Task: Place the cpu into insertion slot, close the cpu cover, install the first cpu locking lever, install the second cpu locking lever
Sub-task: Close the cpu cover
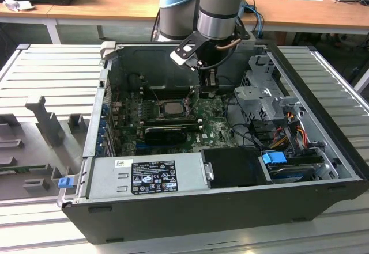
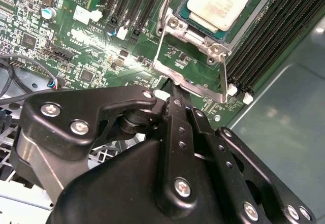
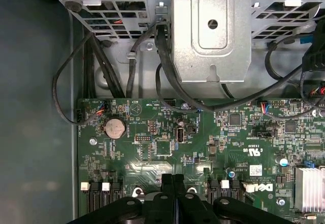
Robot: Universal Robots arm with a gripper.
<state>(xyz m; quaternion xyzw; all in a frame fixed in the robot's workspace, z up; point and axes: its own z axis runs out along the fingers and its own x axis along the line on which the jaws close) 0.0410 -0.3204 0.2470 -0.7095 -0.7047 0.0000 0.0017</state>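
Second wrist view: cpu point(image 2: 223, 0) sits seated on the motherboard point(image 2: 101, 56), and the cpu cover point(image 2: 200, 36) looks down around it. The claw point(image 2: 172, 88) is pinched shut with nothing in it, tip right at the locking lever point(image 2: 158, 49). I'd say it's the lever step, and that needs a steady push without slipping off.

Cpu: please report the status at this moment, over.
Gripper shut, tips at a locking lever. Cpu seated, cpu cover down around its edge. Nothing seen in the way.
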